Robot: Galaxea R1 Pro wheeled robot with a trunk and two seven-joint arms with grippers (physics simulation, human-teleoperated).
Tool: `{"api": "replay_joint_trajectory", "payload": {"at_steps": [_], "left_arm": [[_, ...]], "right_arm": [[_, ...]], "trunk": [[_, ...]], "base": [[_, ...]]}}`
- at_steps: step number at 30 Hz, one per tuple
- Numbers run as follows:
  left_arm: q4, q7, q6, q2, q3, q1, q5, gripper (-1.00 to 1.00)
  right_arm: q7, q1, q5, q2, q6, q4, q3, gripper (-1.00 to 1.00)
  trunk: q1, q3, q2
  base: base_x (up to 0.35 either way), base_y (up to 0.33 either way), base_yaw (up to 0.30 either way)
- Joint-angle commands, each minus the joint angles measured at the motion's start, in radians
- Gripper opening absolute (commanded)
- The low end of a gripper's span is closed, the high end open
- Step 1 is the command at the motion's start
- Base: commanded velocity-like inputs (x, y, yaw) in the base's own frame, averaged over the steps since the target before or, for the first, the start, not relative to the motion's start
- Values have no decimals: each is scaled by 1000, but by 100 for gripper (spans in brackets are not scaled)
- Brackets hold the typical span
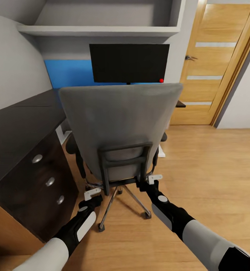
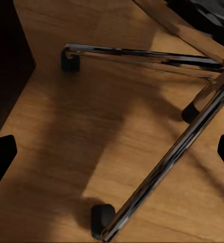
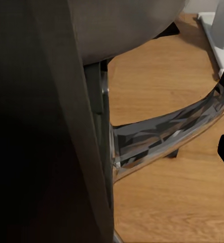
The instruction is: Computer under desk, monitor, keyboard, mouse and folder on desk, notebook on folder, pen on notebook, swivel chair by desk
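In the head view the swivel chair (image 1: 119, 131) fills the centre of the frame, its grey back facing the camera. Behind it, at upper centre, the monitor (image 1: 129, 63) stands on the black worktop (image 1: 15, 131), which runs down the left side with its drawer unit (image 1: 45, 184). A wooden door (image 1: 215, 64) is at upper right.

Both arms reach forward from the bottom edge toward the chair's lower back. The left pincer (image 1: 92, 194) sits at lower left of the chair, beside the chrome base (image 1: 117, 203). The right pincer (image 1: 154, 179) is close to the black back frame at lower right. I cannot tell whether either one is parted or closed.

The left wrist view shows chrome base spokes (image 2: 162, 167) with black castors (image 2: 102, 220) over the wood floor (image 2: 66, 126).

The right wrist view shows the grey chair back (image 3: 46, 121) close up at left and a chrome spoke (image 3: 168, 134) above the floor.
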Motion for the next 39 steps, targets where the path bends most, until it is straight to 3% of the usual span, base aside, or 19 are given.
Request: {"api": "replay_joint_trajectory", "payload": {"at_steps": [1, 39], "left_arm": [[0, 7, 3, 0, -4, -1, -2, 100], [5, 7, 3, 1, -3, -1, 0, 100]], "right_arm": [[-7, -1, -9, -1, -5, -1, 9, 100], [-6, -1, -9, -3, -5, 1, 9, 100]], "trunk": [[0, -1, 0], [0, -1, 0]], "base": [[321, 0, 0], [321, 0, 0]]}}
